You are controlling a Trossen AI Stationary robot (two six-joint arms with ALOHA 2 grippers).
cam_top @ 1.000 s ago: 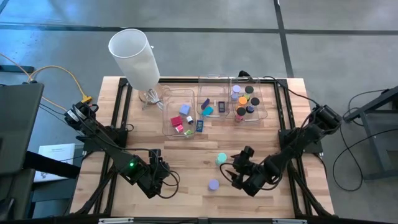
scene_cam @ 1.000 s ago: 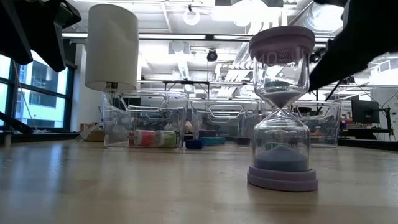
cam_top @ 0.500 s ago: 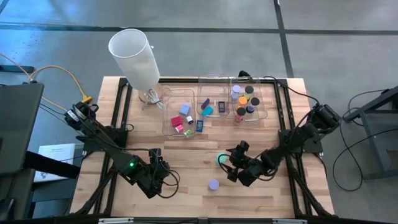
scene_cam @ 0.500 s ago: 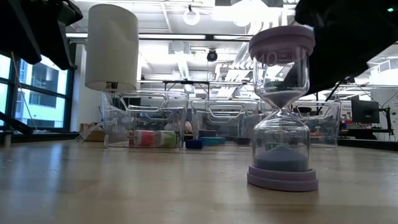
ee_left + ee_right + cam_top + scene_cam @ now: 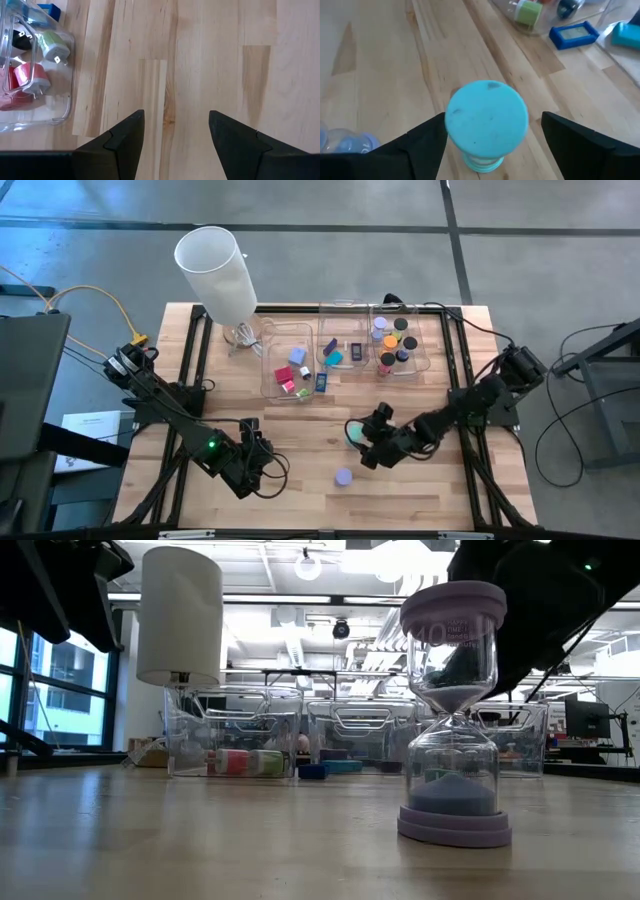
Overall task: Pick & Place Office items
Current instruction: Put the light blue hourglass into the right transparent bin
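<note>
Most small coloured office items (image 5: 340,355) already lie in the three clear plastic bins (image 5: 345,350) at the far side; a teal-capped sand timer (image 5: 486,120) and a lavender-capped sand timer (image 5: 343,477) stand loose on the pale wooden table (image 5: 300,430); the right gripper (image 5: 363,442), jaws wide, straddles the teal one without gripping; the left gripper (image 5: 175,131) hangs part-open and empty at the near left; an open workshop lies beyond.

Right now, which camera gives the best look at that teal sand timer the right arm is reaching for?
The right wrist view: the teal timer fills the middle, standing between the open right gripper fingers. The high view shows most of the teal cap beside the gripper. In the low view I cannot make it out; the left wrist view misses it.
</note>
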